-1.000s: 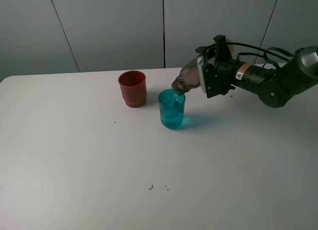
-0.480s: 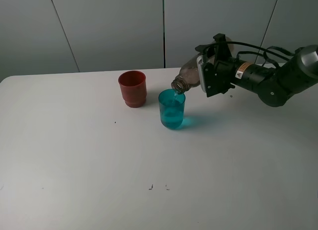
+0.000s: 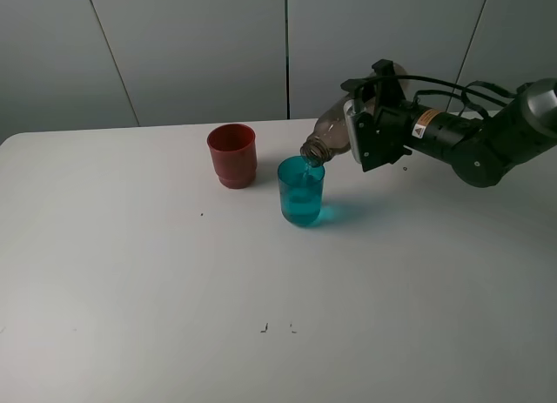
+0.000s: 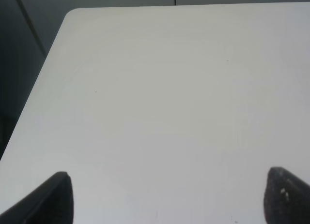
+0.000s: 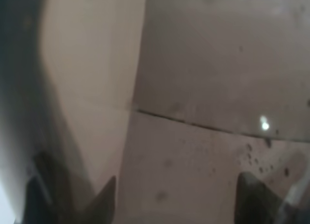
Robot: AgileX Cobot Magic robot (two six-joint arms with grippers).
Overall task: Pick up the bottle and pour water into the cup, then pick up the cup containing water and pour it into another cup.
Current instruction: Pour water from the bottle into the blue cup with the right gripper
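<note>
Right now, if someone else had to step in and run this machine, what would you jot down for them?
Right gripper: shut on the bottle, which is tilted with its mouth just over the rim of the cup.
Left gripper: open, empty, above bare table.
The cup stands upright with water in it. Another cup, the red one, stands upright close by, not touching it.
Done: bottle picked up, pour into the cup under way.
Left: finish the pour, then lift the cup and pour it into the red one.
</note>
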